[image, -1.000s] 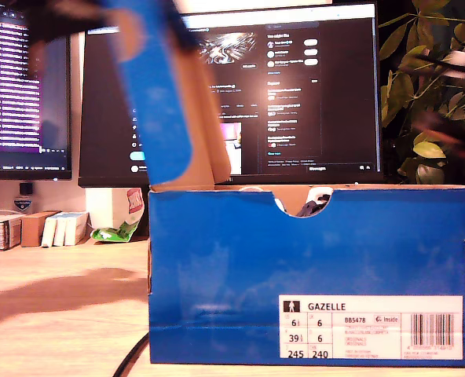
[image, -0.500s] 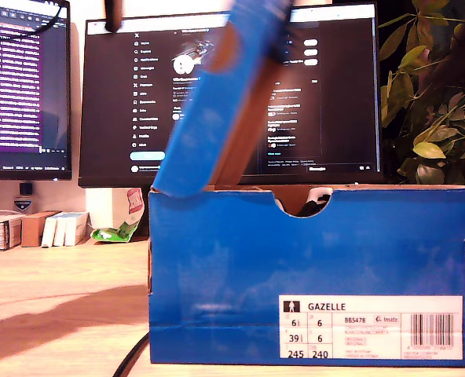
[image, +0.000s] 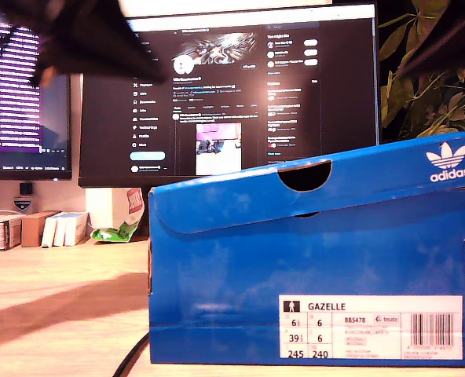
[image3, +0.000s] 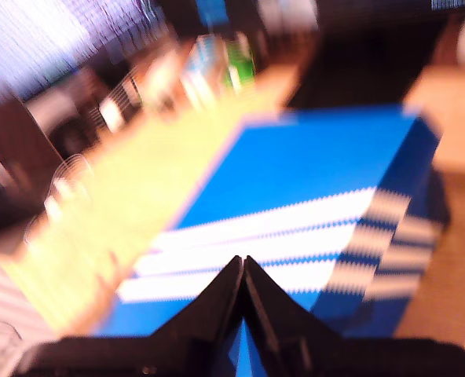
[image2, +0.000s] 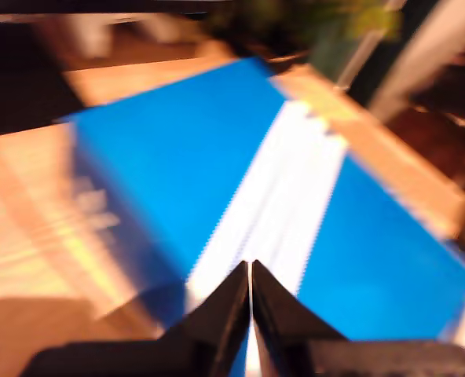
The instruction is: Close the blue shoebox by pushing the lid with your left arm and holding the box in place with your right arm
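Your lid [image: 319, 184] is down on the box [image: 307, 275] now, on the desk [image: 60, 298] before the monitor [image: 232, 94]. It sits tilted, raised at the exterior view's right, so a final press remains. Half a second ago it stood nearly upright. My first gripper [image2: 250, 271] and my second gripper [image3: 243, 267] both hover above it, jaws pressed together, holding nothing.
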Action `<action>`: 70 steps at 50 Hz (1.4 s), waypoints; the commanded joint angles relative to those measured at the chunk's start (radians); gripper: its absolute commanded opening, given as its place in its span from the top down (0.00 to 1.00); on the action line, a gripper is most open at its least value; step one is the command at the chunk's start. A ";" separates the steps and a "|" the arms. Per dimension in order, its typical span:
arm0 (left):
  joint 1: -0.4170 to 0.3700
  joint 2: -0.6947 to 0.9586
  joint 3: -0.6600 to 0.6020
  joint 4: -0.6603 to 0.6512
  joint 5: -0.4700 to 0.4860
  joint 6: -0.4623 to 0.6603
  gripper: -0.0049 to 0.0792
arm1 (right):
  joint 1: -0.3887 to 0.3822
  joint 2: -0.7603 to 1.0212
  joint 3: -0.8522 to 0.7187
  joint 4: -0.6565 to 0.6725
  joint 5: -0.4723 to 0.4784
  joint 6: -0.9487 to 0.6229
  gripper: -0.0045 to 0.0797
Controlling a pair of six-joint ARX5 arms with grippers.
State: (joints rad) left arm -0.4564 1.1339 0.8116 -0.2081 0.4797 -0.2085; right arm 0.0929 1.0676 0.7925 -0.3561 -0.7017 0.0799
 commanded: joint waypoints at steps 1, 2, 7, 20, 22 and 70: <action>0.032 -0.016 0.012 -0.012 0.000 0.030 0.96 | 0.030 0.034 -0.006 0.003 0.025 -0.018 0.96; 0.043 -0.019 0.012 -0.019 0.001 0.035 0.96 | 0.039 0.042 -0.006 0.003 0.034 -0.021 0.96; 0.097 -0.041 0.012 -0.052 0.002 0.047 0.96 | 0.071 0.089 -0.006 0.006 0.082 -0.040 0.96; 0.206 -0.123 0.012 -0.106 0.006 0.087 0.96 | 0.104 0.214 -0.007 0.023 0.124 -0.090 0.96; 0.215 -0.136 0.012 -0.113 0.006 0.094 0.96 | 0.106 0.227 -0.009 0.023 0.134 -0.105 0.96; 0.459 -0.417 0.014 -0.211 0.030 0.191 0.96 | -0.028 0.003 -0.071 0.339 0.254 -0.116 0.96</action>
State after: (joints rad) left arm 0.0029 0.7269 0.8116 -0.4347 0.5045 -0.0223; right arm 0.0551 1.0878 0.7269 -0.0433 -0.4397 -0.0509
